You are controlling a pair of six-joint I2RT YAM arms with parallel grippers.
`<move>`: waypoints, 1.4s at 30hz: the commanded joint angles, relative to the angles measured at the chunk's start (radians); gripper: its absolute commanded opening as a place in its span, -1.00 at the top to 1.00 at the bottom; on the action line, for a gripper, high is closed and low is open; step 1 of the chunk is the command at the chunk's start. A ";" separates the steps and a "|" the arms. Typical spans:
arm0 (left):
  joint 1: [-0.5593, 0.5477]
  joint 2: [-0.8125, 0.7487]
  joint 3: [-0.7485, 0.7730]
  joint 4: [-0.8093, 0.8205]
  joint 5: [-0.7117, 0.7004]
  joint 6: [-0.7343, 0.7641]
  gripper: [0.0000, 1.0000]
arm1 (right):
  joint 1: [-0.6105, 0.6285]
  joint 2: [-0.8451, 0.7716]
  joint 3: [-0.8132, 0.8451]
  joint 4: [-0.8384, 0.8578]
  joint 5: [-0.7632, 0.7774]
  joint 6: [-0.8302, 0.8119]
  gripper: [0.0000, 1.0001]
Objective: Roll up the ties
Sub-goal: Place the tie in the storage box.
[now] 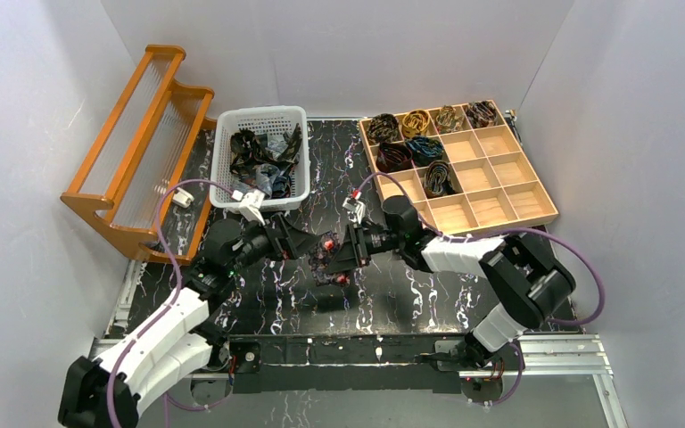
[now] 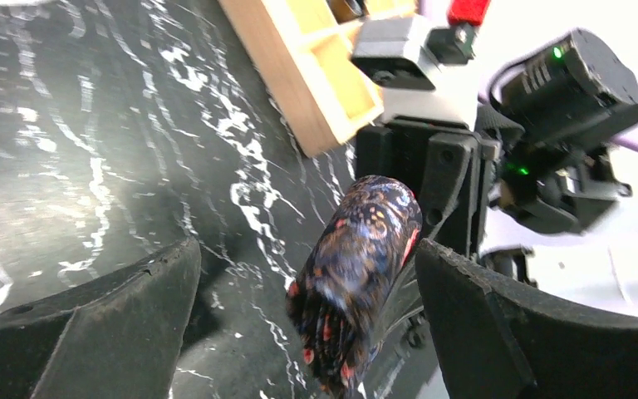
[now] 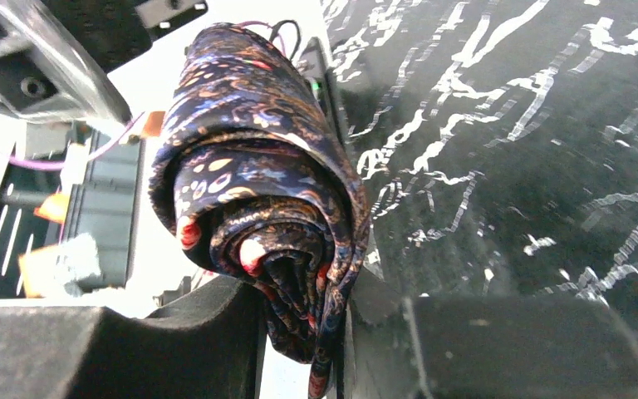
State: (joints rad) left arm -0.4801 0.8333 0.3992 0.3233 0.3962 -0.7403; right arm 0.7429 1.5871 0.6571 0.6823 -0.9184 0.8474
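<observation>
A black, white-veined marble table is seen from above, with two robot arms reaching in from its near edge and meeting at the middle. Between them, lifted above the table, is a rolled tie, a tight coil of dark navy fabric with orange, gold and red-pink markings.

The right gripper has its fingers closed on the lower part of the coil, pinching it firmly. The spiral of layers faces that wrist camera.

The left gripper has its fingers spread wide. From its wrist camera the coil hangs between them, well apart from the left finger and just beside the right one. Whether it touches that finger is hard to tell.

At the far right sits a wooden tray divided into square compartments. Seven coiled ties fill compartments in its far left part.

Far of centre, a white plastic basket holds a tangle of loose ties. An orange wooden rack stands at the far left.
</observation>
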 commanded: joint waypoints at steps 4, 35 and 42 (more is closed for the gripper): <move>0.000 -0.171 0.081 -0.384 -0.336 0.065 -0.97 | -0.130 -0.170 0.119 -0.568 0.305 -0.248 0.74; 0.000 -0.200 0.183 -0.614 -0.284 0.148 -0.97 | -0.309 0.378 1.011 -1.442 1.192 0.104 0.97; 0.000 -0.165 0.196 -0.600 -0.277 0.150 -0.97 | -0.331 0.417 1.077 -1.504 1.204 0.165 0.97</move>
State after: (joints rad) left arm -0.4801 0.6533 0.5522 -0.2703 0.1059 -0.6083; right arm 0.4358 1.9858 1.6672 -0.7628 0.2333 0.9535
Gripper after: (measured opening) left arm 0.983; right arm 0.356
